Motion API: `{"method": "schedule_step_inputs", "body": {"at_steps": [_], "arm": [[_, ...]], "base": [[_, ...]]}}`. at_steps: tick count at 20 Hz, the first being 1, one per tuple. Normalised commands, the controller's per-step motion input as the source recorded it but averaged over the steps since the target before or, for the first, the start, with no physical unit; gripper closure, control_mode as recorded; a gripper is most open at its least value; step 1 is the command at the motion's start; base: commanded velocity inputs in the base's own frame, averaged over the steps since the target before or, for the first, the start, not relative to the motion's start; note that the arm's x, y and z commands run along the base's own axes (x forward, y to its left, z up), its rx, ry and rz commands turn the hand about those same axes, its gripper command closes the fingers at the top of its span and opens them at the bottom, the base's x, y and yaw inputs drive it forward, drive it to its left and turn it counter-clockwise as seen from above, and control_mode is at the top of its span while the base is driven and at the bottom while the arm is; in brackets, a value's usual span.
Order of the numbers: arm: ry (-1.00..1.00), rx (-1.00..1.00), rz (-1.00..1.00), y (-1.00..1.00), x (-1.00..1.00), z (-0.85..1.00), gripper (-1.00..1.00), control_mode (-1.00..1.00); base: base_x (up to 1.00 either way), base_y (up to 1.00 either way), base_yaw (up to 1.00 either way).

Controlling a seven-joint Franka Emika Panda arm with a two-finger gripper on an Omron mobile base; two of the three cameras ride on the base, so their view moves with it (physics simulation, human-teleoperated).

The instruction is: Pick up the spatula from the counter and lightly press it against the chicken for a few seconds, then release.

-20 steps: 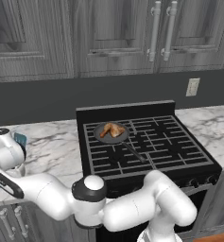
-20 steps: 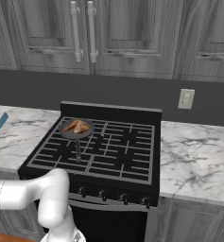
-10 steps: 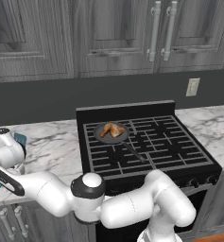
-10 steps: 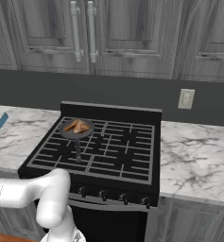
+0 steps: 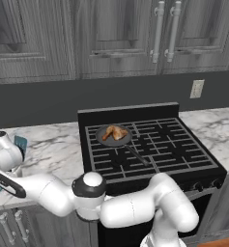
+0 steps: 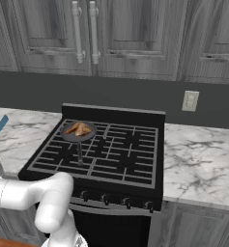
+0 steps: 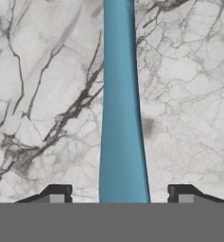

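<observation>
A blue spatula (image 7: 120,104) lies flat on the marble counter, its long handle running between my fingertips (image 7: 56,194). My gripper (image 7: 120,194) is open and straddles the handle, with a gap on each side. The spatula's blade (image 5: 20,142) pokes out beside my white hand (image 5: 4,153) at the far left of the counter, and its tip (image 6: 0,126) also shows from the other side. The browned chicken (image 5: 115,132) sits in a small dark pan (image 5: 106,140) on the stove's rear left burner; the same chicken (image 6: 79,129) shows from the right.
The pan's handle (image 5: 137,155) points toward the front of the black stove (image 5: 150,144). Marble counter (image 6: 198,154) runs on both sides of the stove. Grey cabinets (image 5: 116,34) hang above, and an outlet (image 5: 197,89) is on the back wall.
My elbow joint has risen slightly. The hand stays low over the spatula at the left end of the counter, and nothing else has moved.
</observation>
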Motion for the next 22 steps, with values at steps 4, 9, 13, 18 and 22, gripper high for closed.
{"method": "schedule_step_inputs", "body": {"at_steps": [4,9,13,18,22], "arm": [[0.01,-0.01,0.00,0.05,0.01,-0.09,1.00,-1.00],[0.00,-0.01,0.00,-0.01,-0.01,-0.03,1.00,-1.00],[0.00,-0.04,0.00,-0.05,-0.15,0.00,1.00,-1.00],[0.00,-0.02,-0.01,-0.14,-0.32,0.08,1.00,-1.00],[0.00,0.00,-0.05,-0.29,-0.39,0.14,1.00,-1.00]], "base": [[0.00,0.00,0.00],[0.00,0.00,0.00],[0.00,0.00,0.00],[0.00,0.00,0.00],[0.00,0.00,0.00]]}}
